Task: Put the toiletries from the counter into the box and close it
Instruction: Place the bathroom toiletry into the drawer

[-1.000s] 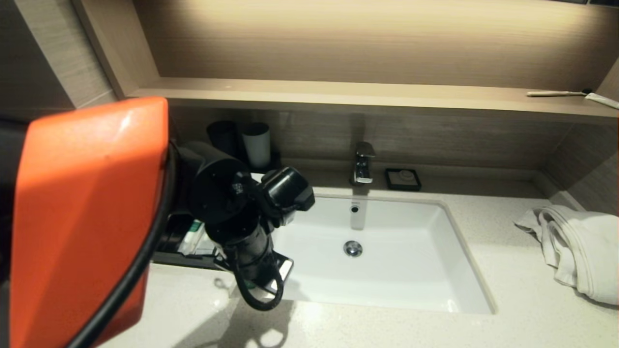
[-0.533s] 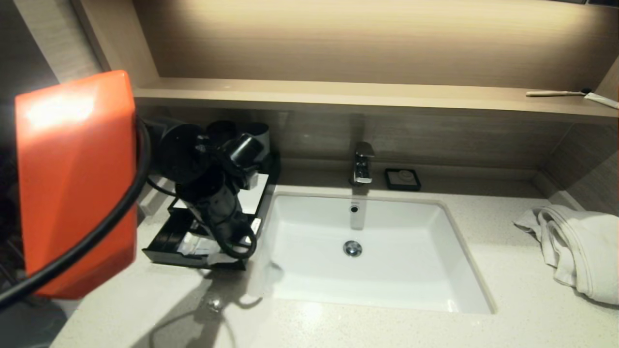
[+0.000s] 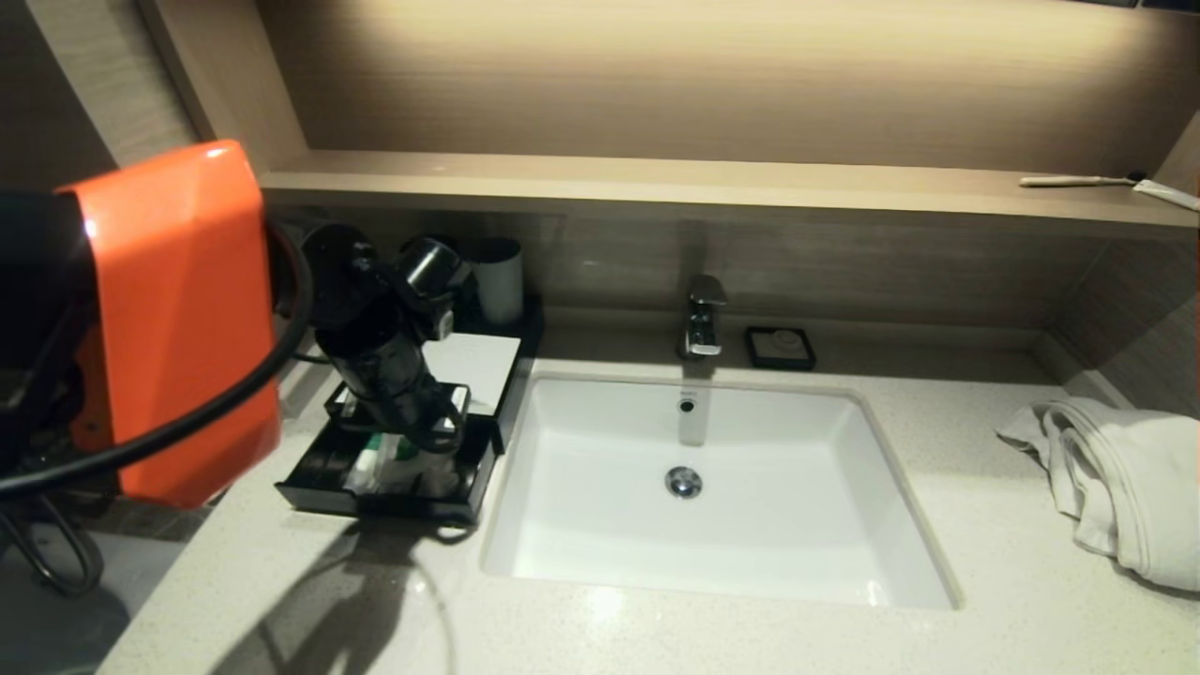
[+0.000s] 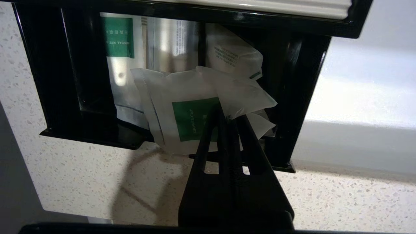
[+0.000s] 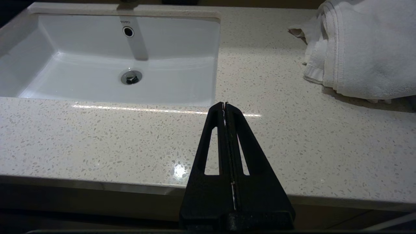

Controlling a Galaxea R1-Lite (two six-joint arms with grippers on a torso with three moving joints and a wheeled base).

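The black box (image 3: 375,502) stands open like a drawer on the counter left of the sink; it also shows in the left wrist view (image 4: 65,97). Several white sachets (image 4: 120,48) with green labels lie inside it. My left gripper (image 4: 227,114) hangs over the box's front right part (image 3: 424,457), shut on the corner of a white sachet with a green "shower cap" label (image 4: 182,110), which droops over the box's front rim. My right gripper (image 5: 225,105) is shut and empty above the counter's front edge, right of the sink.
A white sink (image 3: 562,553) with a chrome tap (image 3: 703,319) fills the middle. A folded white towel (image 3: 1116,478) lies at the right. Two cups (image 3: 497,277) stand behind the box, and a black soap dish (image 3: 780,347) by the tap. A toothbrush (image 3: 1078,181) lies on the shelf.
My left arm has swung from the sink's left edge to the left, and now hangs over the open box with the sachet. The right arm has not moved.
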